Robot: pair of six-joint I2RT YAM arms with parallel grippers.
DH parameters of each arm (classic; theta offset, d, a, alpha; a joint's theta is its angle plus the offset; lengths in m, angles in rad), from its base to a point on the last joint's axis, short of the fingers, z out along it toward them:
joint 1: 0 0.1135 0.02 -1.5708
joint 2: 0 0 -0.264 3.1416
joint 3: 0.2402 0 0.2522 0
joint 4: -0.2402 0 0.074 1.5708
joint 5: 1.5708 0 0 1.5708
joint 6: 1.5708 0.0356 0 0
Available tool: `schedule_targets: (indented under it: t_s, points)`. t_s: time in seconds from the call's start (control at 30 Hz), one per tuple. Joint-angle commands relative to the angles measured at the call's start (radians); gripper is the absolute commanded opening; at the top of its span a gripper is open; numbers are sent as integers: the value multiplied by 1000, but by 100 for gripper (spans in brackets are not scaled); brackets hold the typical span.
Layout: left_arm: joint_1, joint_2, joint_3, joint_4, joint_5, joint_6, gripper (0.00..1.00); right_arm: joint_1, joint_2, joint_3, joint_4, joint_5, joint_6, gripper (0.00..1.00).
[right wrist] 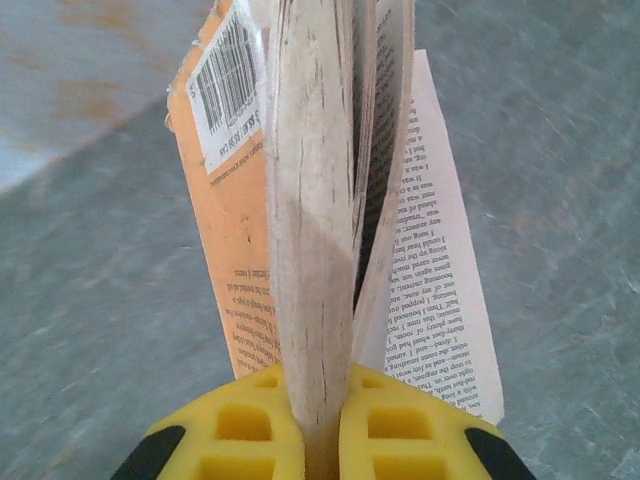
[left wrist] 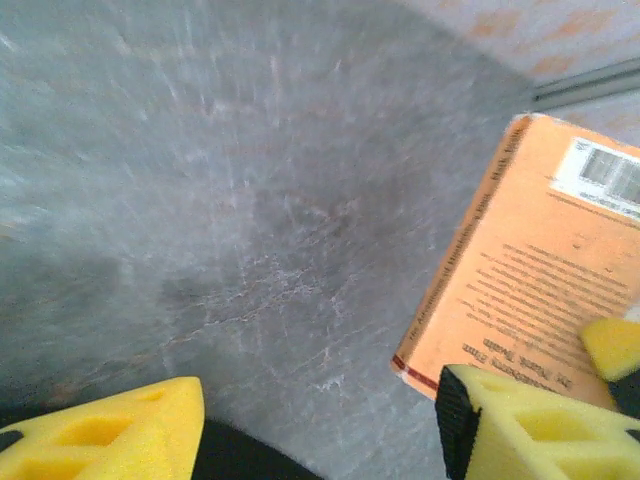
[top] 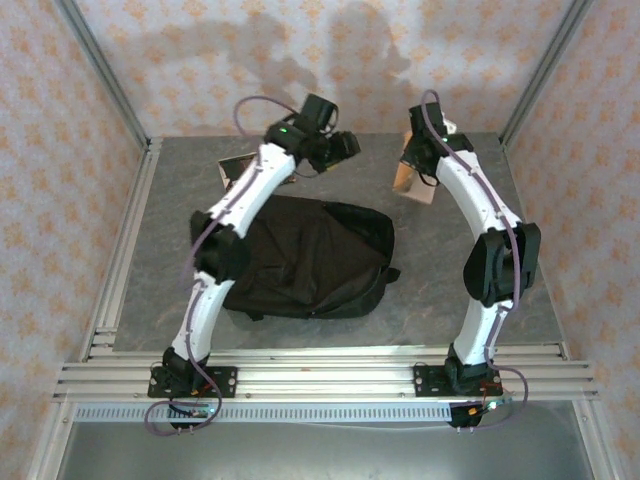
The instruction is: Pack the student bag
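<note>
The student bag is a large black backpack lying flat in the middle of the grey table. At the back right, my right gripper holds an orange paperback off the table. In the right wrist view that gripper is shut on a thin bunch of the book's pages, and the orange cover and a loose page fan out to the sides. My left gripper hovers at the back centre, left of the book. Its yellow fingers stand wide apart with nothing between them, and the orange book is just beyond the right finger.
A dark book lies at the back left, partly behind my left arm. Aluminium rails run along the near edge and up the left side. Patterned walls close in the back and both sides.
</note>
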Motion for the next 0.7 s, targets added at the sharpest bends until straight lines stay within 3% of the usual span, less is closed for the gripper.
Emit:
schedule_targets:
  t_s: [0.0, 0.1, 0.3, 0.53, 0.67]
  points:
    - [0, -155, -136, -75, -79, 69, 74, 63, -94, 55, -44, 61, -36, 0]
    - [8, -260, -245, -61, -74, 91, 83, 112, -157, 32, -40, -28, -28, 0]
    - [10, -457, -484, 22, 31, 163, 84, 140, -303, -79, -23, -306, 21, 0]
    - [28, -641, -817, 284, 355, 164, 84, 140, -425, -210, 49, -734, 103, 0]
    - [29, -702, -892, 376, 466, 149, 84, 140, -473, -273, 96, -884, 142, 0]
